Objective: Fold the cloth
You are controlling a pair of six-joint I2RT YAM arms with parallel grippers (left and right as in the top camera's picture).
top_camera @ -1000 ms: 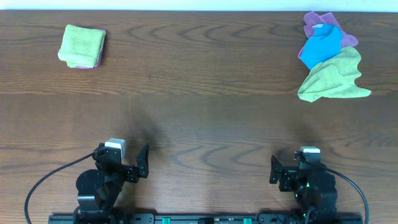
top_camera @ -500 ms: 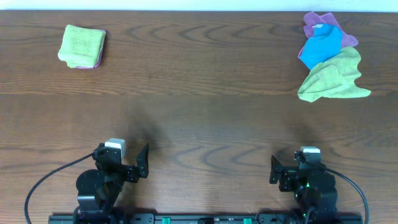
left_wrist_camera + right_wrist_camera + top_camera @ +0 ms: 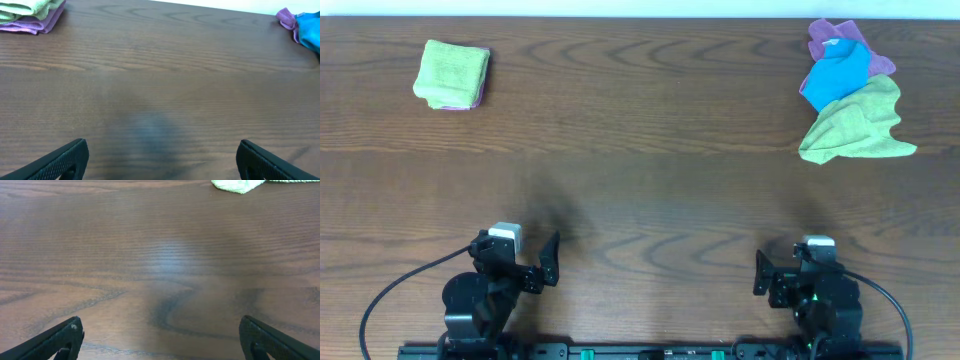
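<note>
1. Seen at the table's far-left corner from overhead: the cloth [image 3: 452, 70], bright lime green, folded into a small, roughly square pad.
2. Resting on top of a purple cloth [image 3: 478, 92], also folded, with only a thin purple margin showing along the near and right edges.
3. Same stack caught in the upper left corner of the left wrist view, green layer above, purple below.
4. No tag or lettering readable on either piece at this size.
5. Left gripper [image 3: 161, 159]: released, black fingertips spread wide at the bottom corners of its own view, bare wood between them, nothing grasped.
6. Right gripper [image 3: 161, 334]: likewise released, fingers wide apart over bare wood, nothing grasped.
7. Both arms parked low at the near edge of the brown wood-grain table [image 3: 650, 190], well apart from the cloth.
8. Heaped at the far-right corner: an olive-green cloth [image 3: 860, 125], crumpled, nearest the arms; a blue cloth [image 3: 840, 72] just behind and touching it; a second purple cloth [image 3: 835, 36] at the back, partly under the blue.
9. Small pale patch visible on that second purple cloth, too small to read.
10. Tip of the olive-green cloth visible at the top edge of the right wrist view.
</note>
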